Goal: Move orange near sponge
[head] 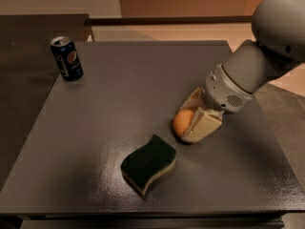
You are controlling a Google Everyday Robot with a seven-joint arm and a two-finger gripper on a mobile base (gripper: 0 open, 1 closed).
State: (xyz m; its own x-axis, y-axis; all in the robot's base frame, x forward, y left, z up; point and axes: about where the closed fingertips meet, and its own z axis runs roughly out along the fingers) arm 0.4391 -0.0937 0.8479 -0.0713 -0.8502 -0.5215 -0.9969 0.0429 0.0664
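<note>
The orange (183, 120) is a small round fruit resting low on the dark table (143, 80), right of centre. My gripper (189, 119) reaches in from the right and is opening around the orange, with one pale finger (202, 126) in front of it and the other behind. The sponge (148, 164), wavy with a dark green top and pale yellow base, lies flat just below and left of the orange, a short gap away.
A blue Pepsi can (66, 58) stands upright at the table's far left corner. The grey arm (257, 66) comes in over the table's right edge. The table's front edge runs along the bottom of the view.
</note>
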